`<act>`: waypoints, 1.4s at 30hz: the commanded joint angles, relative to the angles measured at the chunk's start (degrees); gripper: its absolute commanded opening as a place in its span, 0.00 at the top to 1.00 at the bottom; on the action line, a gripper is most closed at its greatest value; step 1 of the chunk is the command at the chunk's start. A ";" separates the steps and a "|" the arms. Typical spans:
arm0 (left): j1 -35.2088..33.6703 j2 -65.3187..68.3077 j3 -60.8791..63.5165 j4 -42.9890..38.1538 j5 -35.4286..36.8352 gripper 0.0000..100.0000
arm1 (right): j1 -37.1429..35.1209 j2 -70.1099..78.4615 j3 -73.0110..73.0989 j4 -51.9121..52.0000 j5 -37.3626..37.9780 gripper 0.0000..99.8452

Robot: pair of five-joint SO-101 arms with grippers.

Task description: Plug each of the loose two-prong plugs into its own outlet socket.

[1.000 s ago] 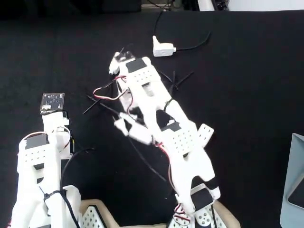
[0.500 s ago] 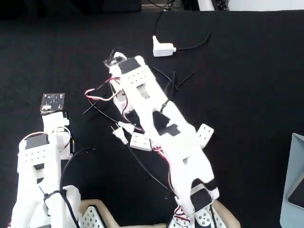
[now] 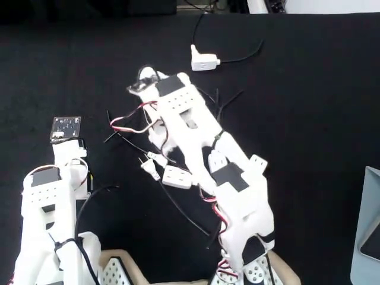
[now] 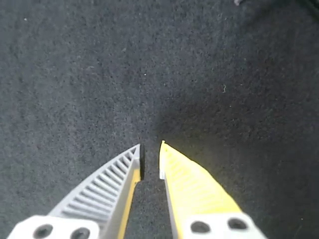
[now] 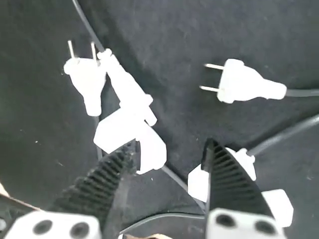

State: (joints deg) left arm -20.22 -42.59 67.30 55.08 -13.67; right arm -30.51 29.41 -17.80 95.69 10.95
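On the black cloth, a white two-prong plug (image 3: pixel 151 166) lies loose beside a white socket block (image 3: pixel 177 176), just left of the right arm (image 3: pixel 196 136). Another white socket (image 3: pixel 203 60) with a black cord lies farther back. In the right wrist view, my right gripper (image 5: pixel 169 147) hangs open above the cloth. One loose plug (image 5: pixel 84 82) and a white socket piece (image 5: pixel 129 134) lie by one finger, and a second loose plug (image 5: pixel 244 82) lies apart on the other side. More white socket pieces (image 5: pixel 196 183) are partly hidden behind the other finger. My left gripper (image 4: pixel 150 148) is slightly open over bare cloth, holding nothing.
Black cords and thin loose cables (image 3: pixel 219 101) cross the cloth around the right arm. The left arm (image 3: pixel 44 202) stands at the near left. A grey object (image 3: pixel 368 237) sits at the right edge. Bare cloth stretches to the far left and far right.
The right arm's forearm has swung to the right and its tip has shifted slightly, uncovering another white socket beside the forearm. The left arm has stayed still.
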 commanded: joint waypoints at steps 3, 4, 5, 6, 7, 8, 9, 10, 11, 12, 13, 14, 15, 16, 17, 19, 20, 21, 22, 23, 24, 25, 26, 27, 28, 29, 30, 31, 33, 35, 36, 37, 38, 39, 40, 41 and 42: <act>-0.57 -0.97 -0.31 -0.79 -0.44 0.92 | -3.96 -2.07 0.92 -3.69 0.70 0.80; -0.57 -0.97 -0.31 -0.79 -0.44 0.92 | -4.75 -1.71 0.84 -3.78 0.70 0.80; -0.57 -0.97 -0.31 -0.79 -0.44 0.92 | -5.27 -1.19 0.66 -3.87 0.70 0.80; -0.57 -0.97 -0.31 -0.79 -0.44 0.92 | -5.71 -0.57 0.57 -3.96 0.70 0.80; -0.57 -0.97 -0.31 -0.79 -0.44 0.92 | -5.98 0.13 0.48 -4.66 0.70 0.80; -0.57 -0.97 -0.31 -0.79 -0.44 0.92 | -6.07 0.92 0.48 -5.54 0.70 0.80; -0.57 -0.97 -0.31 -0.79 -0.44 0.92 | -6.07 1.71 0.48 -6.33 0.70 0.80; -0.57 -0.97 -0.31 -0.79 -0.44 0.92 | -6.07 2.68 0.57 -7.12 0.70 0.80; -0.57 -0.97 -0.31 -0.79 -0.44 0.92 | -6.07 3.47 0.57 -7.74 0.70 0.80; -0.57 -0.97 -0.31 -0.79 -0.44 0.92 | -6.33 4.09 0.57 -8.18 0.70 0.80; -0.57 -0.97 -0.31 -0.79 -0.44 0.92 | -6.59 4.62 0.57 -8.35 0.70 0.80; -0.57 -0.97 -0.31 -0.79 -0.44 0.92 | -7.12 4.88 0.48 -8.26 0.70 0.80; -0.57 -0.97 -0.31 -0.79 -0.44 0.92 | -7.65 5.05 0.48 -8.26 0.70 0.80; -0.57 -0.97 -0.31 -0.79 -0.44 0.92 | -8.00 5.14 0.48 -8.26 0.70 0.80; -0.57 -0.97 -0.31 -0.79 -0.44 0.92 | -8.18 5.14 0.57 -8.26 0.70 0.80; -0.57 -0.97 -0.31 -0.79 -0.44 0.92 | -8.18 5.14 0.57 -8.35 0.70 0.80; -0.57 -0.97 -0.31 -0.79 -0.44 0.92 | -8.09 5.14 0.57 -8.35 0.70 0.80; -0.57 -0.97 -0.31 -0.79 -0.44 0.92 | -7.91 5.14 0.57 -8.35 0.70 0.80; -0.57 -0.97 -0.31 -0.79 -0.44 0.92 | -7.91 5.23 0.57 -8.35 0.70 0.80; -0.57 -0.97 -0.31 -0.79 -0.44 0.92 | -7.91 5.23 0.66 -8.35 0.70 0.80; -0.57 -0.97 -0.31 -0.79 -0.44 0.92 | -7.91 5.23 0.92 -8.35 0.70 0.80; -0.57 -0.97 -0.31 -0.79 -0.44 0.92 | -7.91 5.32 1.01 -8.35 0.70 0.80; -0.57 -0.97 -0.31 -0.79 -0.44 0.92 | -7.82 5.32 1.01 -8.35 0.70 0.80; -0.57 -0.97 -0.31 -0.79 -0.44 0.92 | -7.82 5.23 1.01 -8.26 0.70 0.80; -0.57 -0.97 -0.31 -0.79 -0.44 0.92 | -7.82 5.23 1.01 -8.09 0.70 0.80; -0.57 -0.97 -0.31 -0.79 -0.44 0.92 | -7.82 5.23 1.01 -7.91 0.70 0.80; -0.57 -0.97 -0.31 -0.79 -0.44 0.92 | -7.82 5.23 1.10 -7.91 0.70 0.80; -0.57 -0.97 -0.31 -0.79 -0.44 0.92 | -7.82 5.32 1.19 -7.91 0.70 0.80; -0.57 -0.97 -0.31 -0.79 -0.44 0.92 | -7.82 6.11 1.45 -7.91 0.70 0.81; -0.57 -0.97 -0.31 -0.79 -0.44 0.92 | -7.82 7.16 1.19 -8.18 0.70 0.85; -0.57 -0.97 -0.31 -0.79 -0.44 0.92 | -7.82 7.60 1.10 -8.35 0.70 0.88; -0.57 -0.97 -0.31 -0.79 -0.44 0.92 | -7.82 7.87 1.10 -8.79 0.70 0.92; -0.57 -0.97 -0.31 -0.79 -0.44 0.92 | -7.82 7.96 1.10 -9.49 0.70 0.95; -0.57 -0.97 -0.31 -0.79 -0.44 0.92 | -7.82 7.87 1.10 -9.93 0.70 0.98; -0.57 -0.97 -0.31 -0.79 -0.44 0.92 | -7.82 7.87 1.10 -10.20 0.70 0.99; -0.57 -0.97 -0.31 -0.79 -0.44 0.92 | -7.74 7.69 1.10 -10.11 0.70 0.98; -0.57 -0.97 -0.31 -0.79 -0.44 0.92 | -7.74 7.52 1.10 -9.93 0.70 0.98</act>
State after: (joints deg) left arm -20.22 -42.59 67.30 55.08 -13.67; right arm -37.89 37.93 -16.48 86.11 11.21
